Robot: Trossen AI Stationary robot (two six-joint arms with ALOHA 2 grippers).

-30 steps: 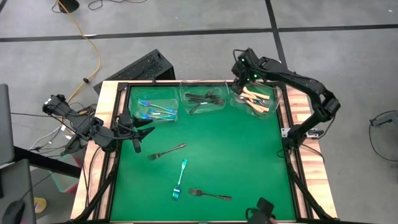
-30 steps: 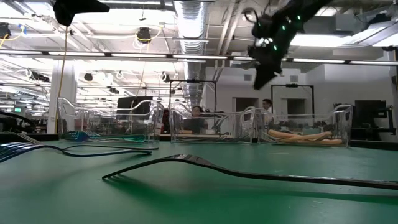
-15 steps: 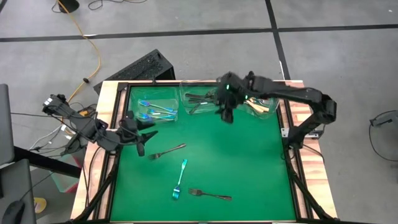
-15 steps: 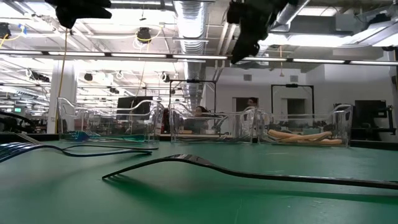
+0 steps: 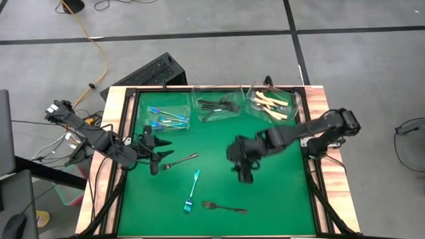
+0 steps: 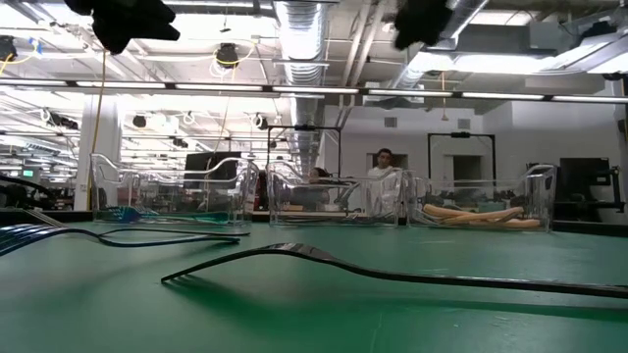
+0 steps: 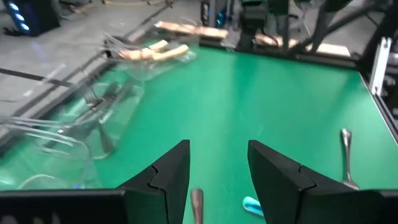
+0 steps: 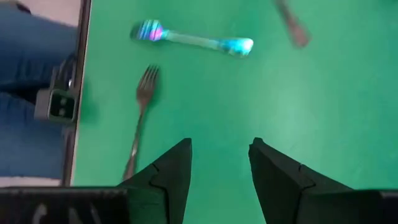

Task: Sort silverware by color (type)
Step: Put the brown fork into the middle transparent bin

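Note:
Three forks lie flat on the green mat [image 5: 279,192]: a dark one [image 5: 178,161] left of centre, a shiny blue-teal one [image 5: 192,191] nearer the front, and another dark one [image 5: 224,208] by the near edge. My left gripper [image 5: 158,158] hovers open just left of the first dark fork, whose handle end [image 7: 196,202] shows between its fingers. My right gripper [image 5: 243,171] hangs open above the mat's middle, tipped down over the teal fork [image 8: 193,38] and the near dark fork [image 8: 140,112].
Three clear tubs stand along the far edge: blue forks in the left one [image 5: 167,116], dark forks in the middle one [image 5: 218,106], cream-handled forks in the right one [image 5: 272,105]. A person's legs [image 8: 31,93] show beyond the near edge.
My right gripper has swung from above the far-right tub of cream forks toward the near edge and leftward, and now hangs over the mat's middle, tipped further down. My left gripper has crept a little toward the right, closer to the dark fork.

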